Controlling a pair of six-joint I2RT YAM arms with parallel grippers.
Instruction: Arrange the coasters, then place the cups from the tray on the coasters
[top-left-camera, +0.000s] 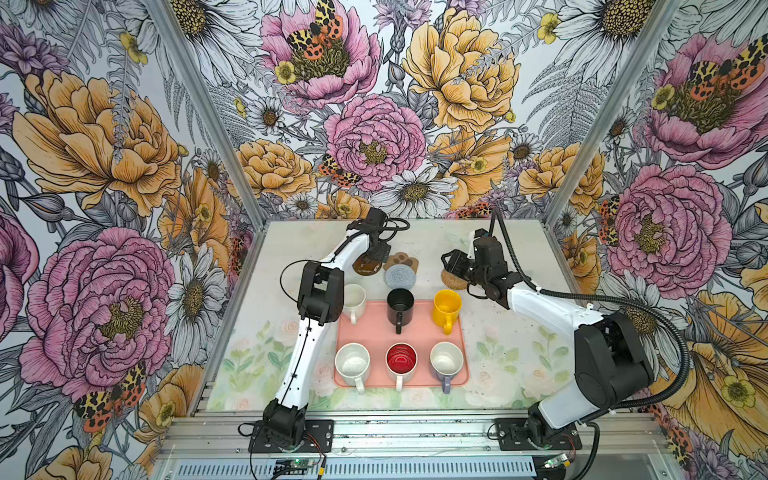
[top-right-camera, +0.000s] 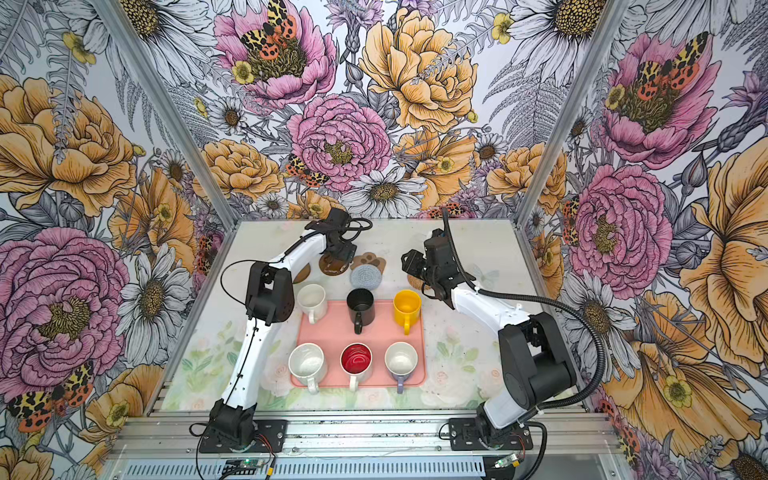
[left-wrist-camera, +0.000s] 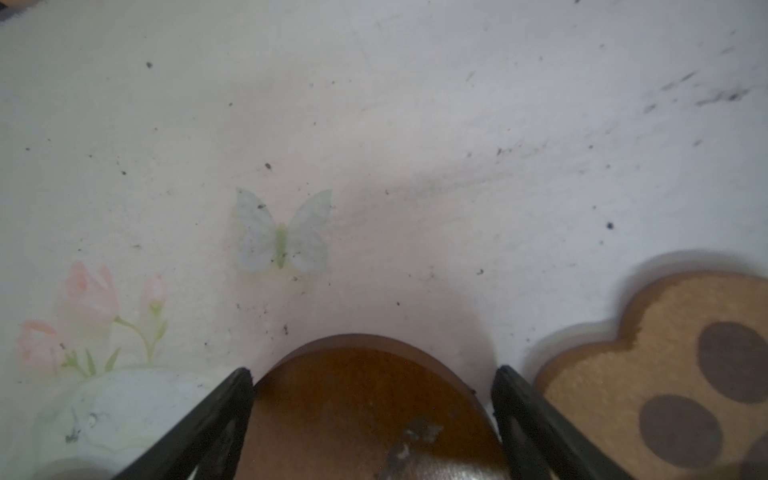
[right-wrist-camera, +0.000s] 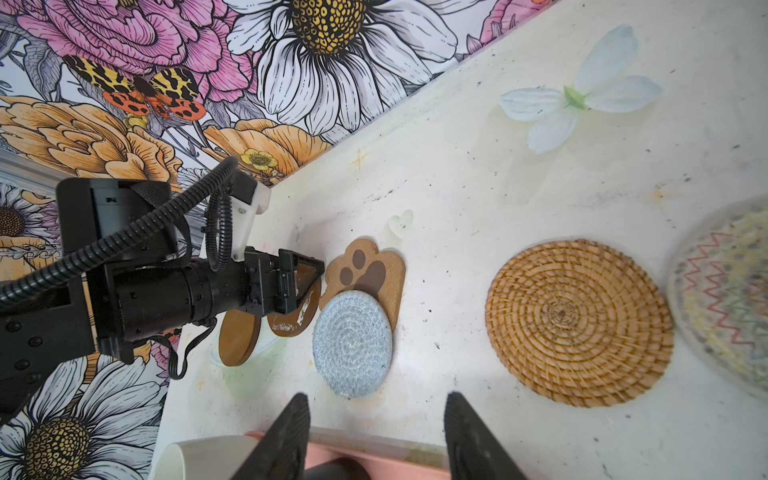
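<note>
Left arm (top-left-camera: 297, 361) and right arm (top-left-camera: 552, 307) match: glossy white shells, boxy black joints, 2 black base plates (top-left-camera: 291, 432) bolted to the rail (top-left-camera: 415, 432) nearer than the tray (top-left-camera: 419, 336). Ribbed black conduit (top-left-camera: 685, 361) loops right of the tray; thin black cable (top-left-camera: 283, 276) left. Fingers (right-wrist-camera: 286, 440) are black, ribbed wedges.

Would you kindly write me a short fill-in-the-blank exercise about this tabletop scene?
In the far row, the mug between the white mug and the yellow mug is ____. The grey-blue coaster partly covers the ____-shaped coaster. The left tool straddles a glossy ____ disc.
Missing words: black; paw; brown.
</note>
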